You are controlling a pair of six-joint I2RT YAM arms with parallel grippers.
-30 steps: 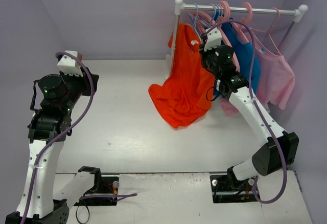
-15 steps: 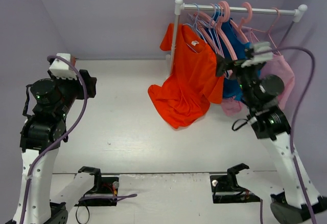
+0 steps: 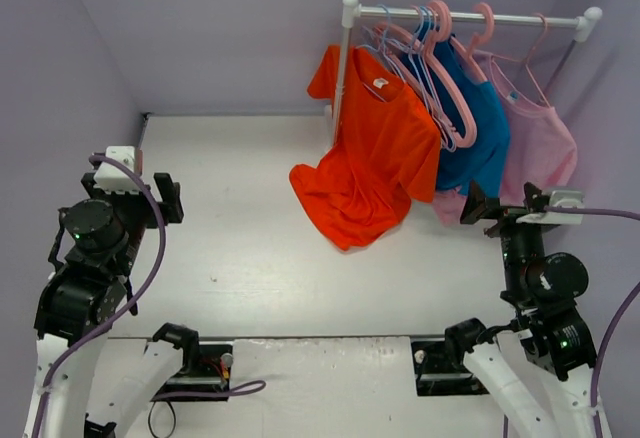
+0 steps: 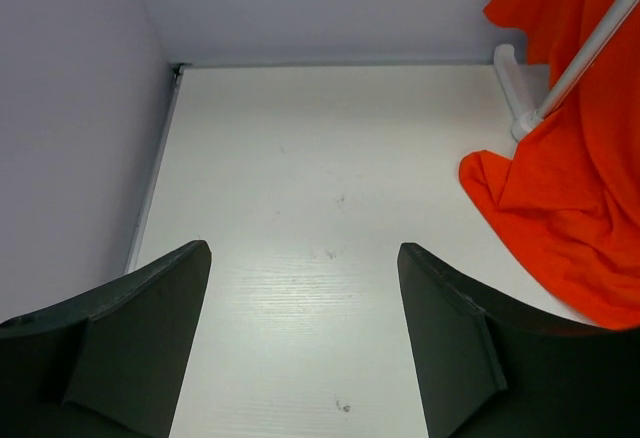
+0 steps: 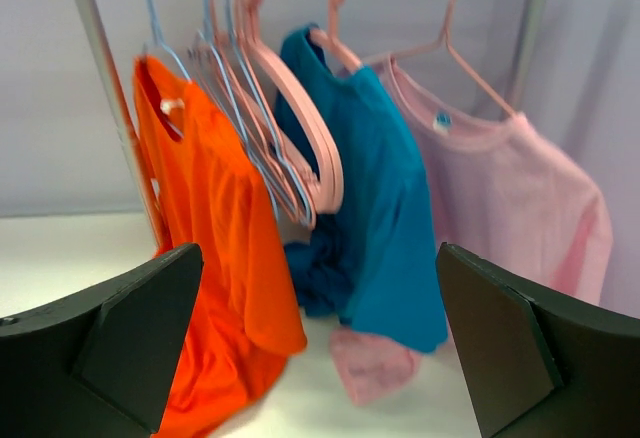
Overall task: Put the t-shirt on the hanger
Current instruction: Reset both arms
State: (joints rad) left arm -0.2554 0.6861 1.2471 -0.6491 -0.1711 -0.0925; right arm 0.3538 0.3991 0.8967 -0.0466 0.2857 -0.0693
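Nearest the camera, the two arms sit pulled back at the front edge. The left gripper [image 4: 303, 258] and the right gripper [image 5: 320, 253] are both spread wide with nothing between the dark, wedge-shaped plastic fingers.

The table [image 3: 230, 228] is smooth matte white with a few tiny dark specks, boxed in by plain lavender walls [image 3: 200, 28].

Further back on the right there's a white clothes rail [image 3: 470, 20] on a slanted white pole [image 3: 343, 68]. The t-shirt [image 3: 375, 158], soft bright orange cloth, hangs at the rail's left end. Its bottom hem is crumpled onto the table around the pole.

The hanger [image 5: 153, 13] is thin pale-blue wire. Only the hook and neck show; the rest is hidden inside the shirt, so I can't tell how the shoulders sit.

Beside it are chunky pink hangers [image 3: 450, 88], a blue shirt [image 3: 475, 128] and a pink top [image 3: 540, 148], slightly blurry in the right wrist view.
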